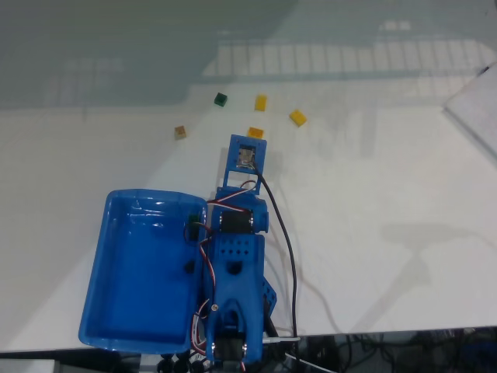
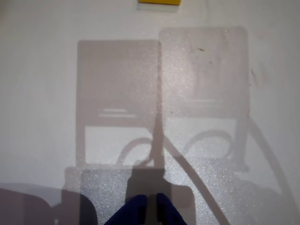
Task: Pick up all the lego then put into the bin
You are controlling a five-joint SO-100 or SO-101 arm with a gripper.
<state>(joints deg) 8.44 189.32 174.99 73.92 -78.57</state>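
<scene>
Lying loose across the upper middle of the fixed view are the lego (image 1: pixel 255 132) on the white table (image 1: pixel 373 194). The bin (image 1: pixel 140 272) sits lower left. At the wrist view's bottom edge the fingers (image 2: pixel 149 208) are nearly together, empty.

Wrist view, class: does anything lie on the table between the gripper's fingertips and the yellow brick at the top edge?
Nothing visible does. Between the gripper and the yellow brick lies bare white table, crossed by shadows alone.
</scene>
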